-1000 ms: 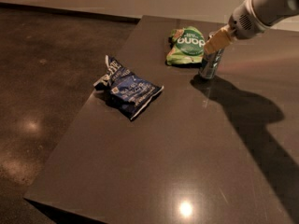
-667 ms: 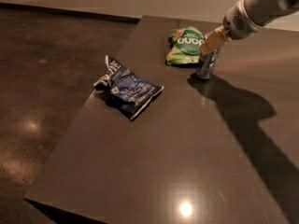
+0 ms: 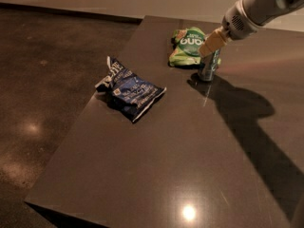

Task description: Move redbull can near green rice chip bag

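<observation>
Table (image 3: 142, 175) is carrying a blue chip bag (image 3: 133, 91) lying well left of the gripper (image 3: 207, 49), green rice chip bag (image 3: 186, 47) just left, redbull can (image 3: 208, 66) standing directly beneath. Grip state: can't tell. Placing is looking done; next needs a straight-up retreat.

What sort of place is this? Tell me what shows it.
Likely an office or lab test space: a wide dark glossy tabletop over speckled polished floor, bearing a light-green snack bag, dark blue chip bag and slim metal can, the robot's gripper at the can's top.
</observation>
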Robot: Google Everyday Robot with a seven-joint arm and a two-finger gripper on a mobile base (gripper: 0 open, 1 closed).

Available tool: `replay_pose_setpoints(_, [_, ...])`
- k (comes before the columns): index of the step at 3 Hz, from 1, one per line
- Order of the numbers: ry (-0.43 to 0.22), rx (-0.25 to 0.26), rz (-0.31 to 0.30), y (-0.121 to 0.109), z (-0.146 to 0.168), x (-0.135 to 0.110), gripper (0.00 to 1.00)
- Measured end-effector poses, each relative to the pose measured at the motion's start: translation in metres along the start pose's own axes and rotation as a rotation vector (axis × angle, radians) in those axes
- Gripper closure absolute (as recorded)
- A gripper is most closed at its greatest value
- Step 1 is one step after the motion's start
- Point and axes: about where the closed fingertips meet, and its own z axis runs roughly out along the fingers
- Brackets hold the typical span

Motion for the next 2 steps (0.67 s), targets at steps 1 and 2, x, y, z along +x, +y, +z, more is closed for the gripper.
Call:
replay_pose_setpoints(1, [0.002,-0.003,-0.001,0.0008,0.0021,-0.0002,0.00])
replay_pose_setpoints(2, [0.002,-0.003,-0.001,0.0008,0.0022,-0.0002,0.00])
